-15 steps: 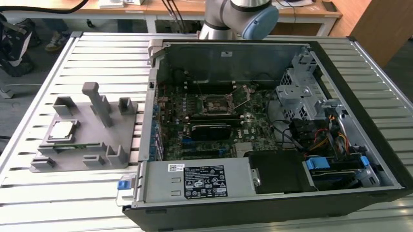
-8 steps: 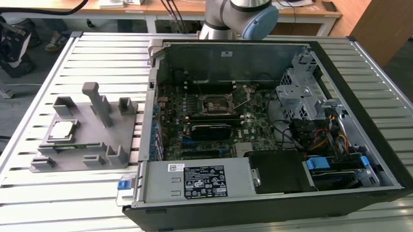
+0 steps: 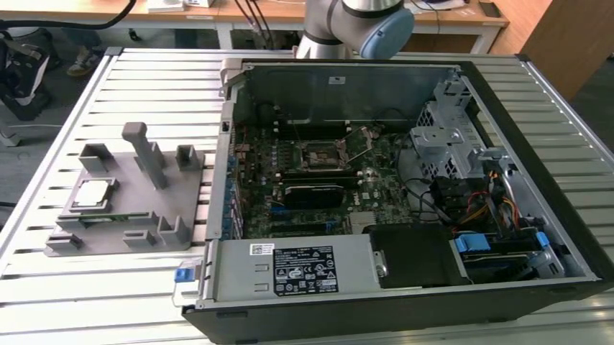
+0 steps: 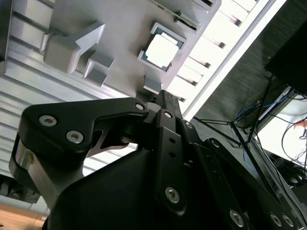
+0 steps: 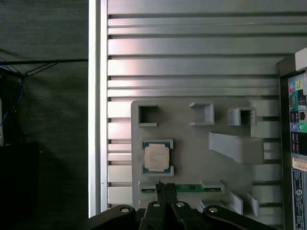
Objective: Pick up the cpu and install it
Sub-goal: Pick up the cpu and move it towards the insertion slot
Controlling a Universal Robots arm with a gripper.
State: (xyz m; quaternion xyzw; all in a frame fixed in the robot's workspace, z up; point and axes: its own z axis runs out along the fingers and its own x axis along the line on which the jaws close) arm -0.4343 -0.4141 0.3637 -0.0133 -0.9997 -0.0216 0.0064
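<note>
**Materials and shapes.** A table (image 3: 144, 79) of ribbed aluminium slats carries two items. Toward the exterior view's left stands a matt grey plastic fixture (image 3: 163, 208), a flat slab with upright blocks, open-sided pockets and one tall post. Toward the exterior view's right lies an open black computer case (image 3: 384, 325). Inside it are a dark green motherboard (image 3: 287, 176), a black-framed square socket (image 3: 321, 154), cable bundles and a bare-metal power supply (image 3: 287, 267). The grey and pale-blue arm (image 3: 355, 18) rises beyond the far edge of the case.

**The cpu.** The cpu (image 3: 93, 194) (image 4: 163, 49) (image 5: 157, 158) is a thin square chip with a smooth, silver-white metal top and a darker rim. It lies flat, metal face up, in a shallow pocket of the fixture, bounded by low corner walls. It is well apart from the socket. Being square, it shows no long axis. Its sides run parallel to the fixture's edges and to the table slats. A narrow green circuit strip (image 5: 189, 188) sits in a slot just beside the pocket.

**The gripper.** The gripper (image 5: 166, 187) (image 4: 162, 95) is black, angular and bolted with bright screws. In the first wrist view its fingertips (image 5: 161, 190) appear at the strip slot, near the cpu but not touching it. The jaws stand drawn together, with nothing between them.
</note>
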